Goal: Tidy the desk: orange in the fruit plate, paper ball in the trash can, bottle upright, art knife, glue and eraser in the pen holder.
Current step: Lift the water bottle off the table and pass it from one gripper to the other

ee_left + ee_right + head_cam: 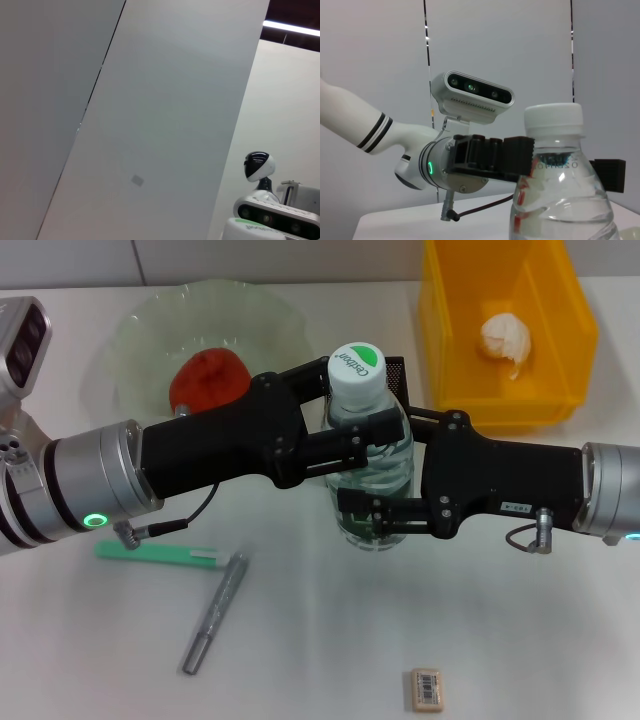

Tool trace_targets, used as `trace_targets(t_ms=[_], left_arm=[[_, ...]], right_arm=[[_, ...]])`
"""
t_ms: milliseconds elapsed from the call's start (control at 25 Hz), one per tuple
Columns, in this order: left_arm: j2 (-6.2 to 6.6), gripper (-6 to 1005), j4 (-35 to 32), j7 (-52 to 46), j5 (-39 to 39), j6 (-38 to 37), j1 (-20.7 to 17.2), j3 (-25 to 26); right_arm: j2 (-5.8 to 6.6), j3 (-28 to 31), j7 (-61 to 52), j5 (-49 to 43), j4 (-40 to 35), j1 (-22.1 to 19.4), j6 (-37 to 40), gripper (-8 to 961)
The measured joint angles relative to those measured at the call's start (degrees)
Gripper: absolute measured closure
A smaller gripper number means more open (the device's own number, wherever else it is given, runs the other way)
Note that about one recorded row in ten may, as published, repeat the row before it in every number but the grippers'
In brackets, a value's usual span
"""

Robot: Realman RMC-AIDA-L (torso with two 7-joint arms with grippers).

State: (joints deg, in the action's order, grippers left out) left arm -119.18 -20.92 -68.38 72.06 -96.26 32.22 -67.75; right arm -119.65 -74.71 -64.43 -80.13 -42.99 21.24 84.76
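Bottle (368,455) upright above tabletop (320,640), left hand (345,435) clamping its neck, right hand (375,515) gripping lower body

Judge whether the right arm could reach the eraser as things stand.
Probably not yet: the right end effector is holding the bottle. The eraser itself lies uncovered on the table near that arm.

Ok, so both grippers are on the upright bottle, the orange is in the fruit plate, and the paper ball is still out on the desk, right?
Not quite. The head view shows the paper ball already inside the trash can. The rest holds: left gripper and right gripper on the upright bottle, orange in the fruit plate.
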Motion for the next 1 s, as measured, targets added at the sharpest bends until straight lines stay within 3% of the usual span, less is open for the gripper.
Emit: trace_targets(t_ms=[400,680,920,1000], left_arm=[[0.0,302,0.7,0.2,0.0,-0.2,0.0,-0.1],[0.0,304,3.1,5.6,-3.9,-0.9,-0.6,-0.7],[0.0,525,3.4,6.0,-4.4,-1.2,-0.7,-0.8],[0.0,531,3.4,6.0,-4.6,-1.2,-0.6,-1.4]], right_arm=[[0.02,-2.0,-0.1,0.2,0.5,0.7,-1.4,185],[-0.01,-2.0,-0.1,0.2,1.0,0.8,-1.4,185],[-0.05,-2.0,-0.1,0.2,1.3,1.0,-1.4,185],[-0.06,-2.0,-0.1,0.2,1.3,1.1,-1.4,185]])
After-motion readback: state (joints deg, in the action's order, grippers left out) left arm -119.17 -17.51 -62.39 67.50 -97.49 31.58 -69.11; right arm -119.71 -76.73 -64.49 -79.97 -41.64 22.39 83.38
